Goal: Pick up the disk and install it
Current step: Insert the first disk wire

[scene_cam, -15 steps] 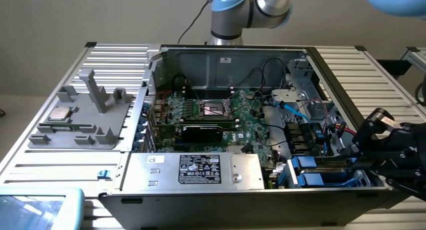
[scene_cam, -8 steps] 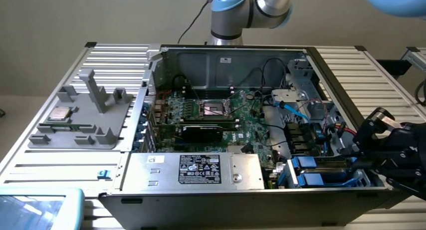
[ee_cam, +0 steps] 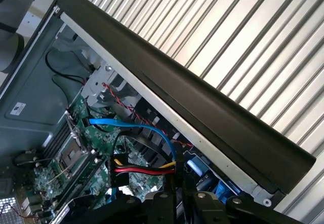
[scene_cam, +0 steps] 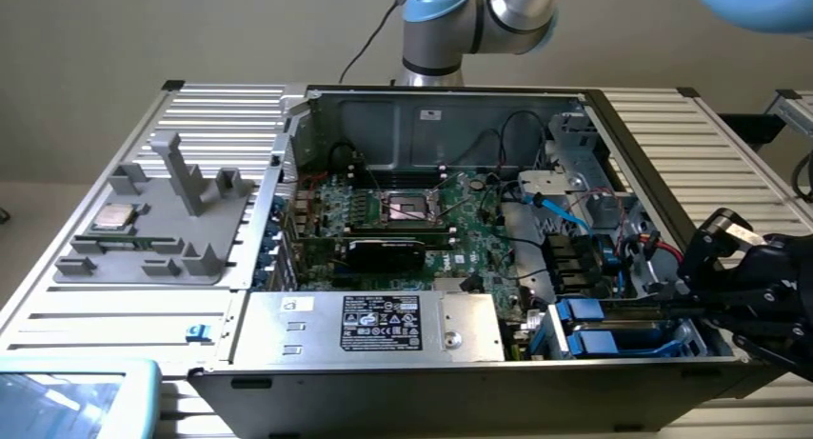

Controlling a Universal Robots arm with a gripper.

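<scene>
Tabletop [scene_cam: 114, 329] of ribbed metal, beige wall [scene_cam: 190, 29]; gripper [scene_cam: 711, 301] at computer case [scene_cam: 432, 125].

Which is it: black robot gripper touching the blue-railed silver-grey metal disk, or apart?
Cannot tell. Exterior view: gripper sits beside the blue-railed disk, but no contact or gap shows plainly.

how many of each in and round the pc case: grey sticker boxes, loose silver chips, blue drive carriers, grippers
grey box with sticker: 1
silver chip: 1
blue drive carriers: 2
gripper: 1
total: 5
</scene>
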